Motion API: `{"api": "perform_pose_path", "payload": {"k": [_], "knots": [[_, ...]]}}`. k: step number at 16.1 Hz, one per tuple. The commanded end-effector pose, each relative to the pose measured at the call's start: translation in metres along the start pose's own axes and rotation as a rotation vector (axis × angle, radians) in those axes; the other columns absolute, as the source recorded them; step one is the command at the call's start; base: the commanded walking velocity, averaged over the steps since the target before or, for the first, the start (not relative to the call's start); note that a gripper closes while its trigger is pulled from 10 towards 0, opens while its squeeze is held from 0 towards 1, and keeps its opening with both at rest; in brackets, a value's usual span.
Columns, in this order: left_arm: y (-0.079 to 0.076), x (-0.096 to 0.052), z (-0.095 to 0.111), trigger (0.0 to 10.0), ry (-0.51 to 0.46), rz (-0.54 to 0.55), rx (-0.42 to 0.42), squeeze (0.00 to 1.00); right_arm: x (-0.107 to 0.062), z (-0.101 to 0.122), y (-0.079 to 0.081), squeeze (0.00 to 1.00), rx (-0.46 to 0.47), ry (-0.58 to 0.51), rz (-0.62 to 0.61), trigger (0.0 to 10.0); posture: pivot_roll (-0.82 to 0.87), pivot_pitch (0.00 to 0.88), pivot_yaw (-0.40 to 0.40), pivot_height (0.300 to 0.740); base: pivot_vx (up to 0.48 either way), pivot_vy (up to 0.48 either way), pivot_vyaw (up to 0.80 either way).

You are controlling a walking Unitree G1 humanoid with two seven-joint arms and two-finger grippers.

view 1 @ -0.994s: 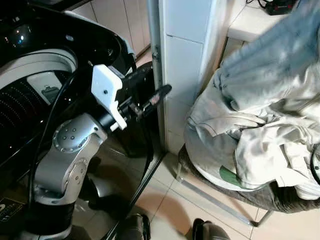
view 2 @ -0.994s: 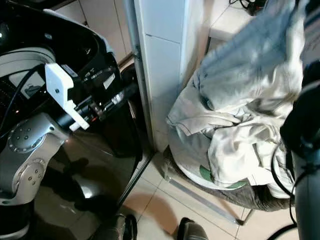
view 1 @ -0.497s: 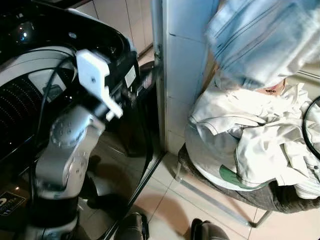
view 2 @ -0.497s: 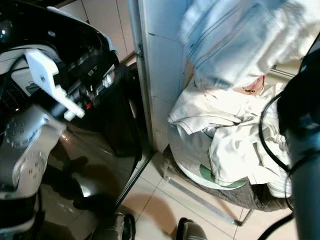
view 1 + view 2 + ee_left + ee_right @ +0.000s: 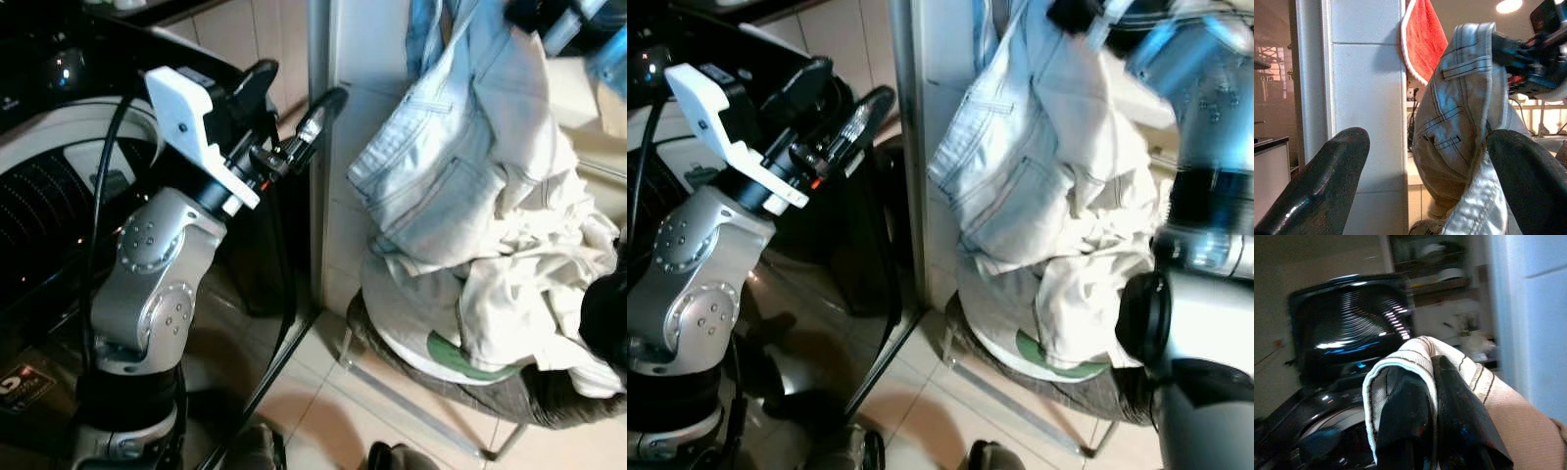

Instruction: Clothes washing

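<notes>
Light blue jeans (image 5: pixel 441 166) hang by the waistband, their lower part on a pile of white clothes (image 5: pixel 534 284). My right gripper (image 5: pixel 1068 12) is at the top, shut on the waistband (image 5: pixel 1400 364); its two black fingers pinch the seam. My left gripper (image 5: pixel 294 90) is raised and open, pointing at the jeans a short way to their left. In the left wrist view the jeans (image 5: pixel 1464 122) hang between the spread fingers (image 5: pixel 1327 181) but farther off. The black washing machine (image 5: pixel 59 166) stands at the left behind my left arm.
A white tiled pillar (image 5: pixel 367 49) stands between the washing machine and the clothes. The pile rests on a grey seat with a metal frame (image 5: pixel 411 403). A red cloth (image 5: pixel 1422 39) hangs by the pillar. Below is tiled floor (image 5: pixel 323 392).
My right gripper has lifted the jeans up, but their lower part still lies on the pile. My left arm has swung its gripper up and toward the jeans.
</notes>
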State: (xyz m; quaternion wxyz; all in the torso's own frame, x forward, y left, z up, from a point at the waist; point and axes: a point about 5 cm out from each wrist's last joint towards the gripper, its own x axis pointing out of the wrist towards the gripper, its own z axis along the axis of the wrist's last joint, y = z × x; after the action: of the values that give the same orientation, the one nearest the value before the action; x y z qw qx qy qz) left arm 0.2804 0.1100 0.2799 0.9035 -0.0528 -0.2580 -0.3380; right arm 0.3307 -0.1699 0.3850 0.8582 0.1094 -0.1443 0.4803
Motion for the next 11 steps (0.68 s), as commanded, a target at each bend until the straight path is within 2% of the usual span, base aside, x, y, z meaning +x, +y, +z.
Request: {"api": "perform_pose_path", "payload": {"k": [1,3,5,6,9,11], "knots": [[-0.003,0.003,-0.001,10.0,-0.008,-0.01,-0.011,1.0,0.001,0.0,0.025,0.0,-0.004,-0.003,0.155,0.0,-0.03,0.006,0.013,0.74,0.0,0.0,0.0],[-0.01,0.005,-0.005,10.0,0.004,-0.045,-0.014,1.0,-0.004,-0.019,0.041,0.0,0.021,0.056,0.233,0.0,-0.03,0.01,0.016,0.74,0.0,0.0,0.0],[-0.01,0.007,-0.006,10.0,0.0,-0.032,-0.001,0.98,-0.009,-0.024,0.055,0.0,0.033,0.072,0.326,0.0,-0.03,0.009,0.016,0.74,0.0,0.0,0.0],[-0.014,0.009,-0.004,10.0,-0.026,-0.052,-0.039,0.49,-0.011,-0.027,0.057,0.0,0.032,0.09,0.329,0.0,-0.03,0.01,0.017,0.74,0.0,0.0,0.0],[-0.029,0.008,-0.001,10.0,-0.049,-0.164,-0.137,0.1,-0.013,-0.032,0.054,0.0,0.031,0.115,0.289,0.0,-0.03,0.011,0.016,0.74,0.0,0.0,0.0],[-0.032,0.006,-0.006,10.0,-0.033,-0.174,-0.136,0.06,-0.014,-0.034,0.054,0.0,0.033,0.126,0.288,0.0,-0.03,0.012,0.018,0.74,0.0,0.0,0.0]]}}
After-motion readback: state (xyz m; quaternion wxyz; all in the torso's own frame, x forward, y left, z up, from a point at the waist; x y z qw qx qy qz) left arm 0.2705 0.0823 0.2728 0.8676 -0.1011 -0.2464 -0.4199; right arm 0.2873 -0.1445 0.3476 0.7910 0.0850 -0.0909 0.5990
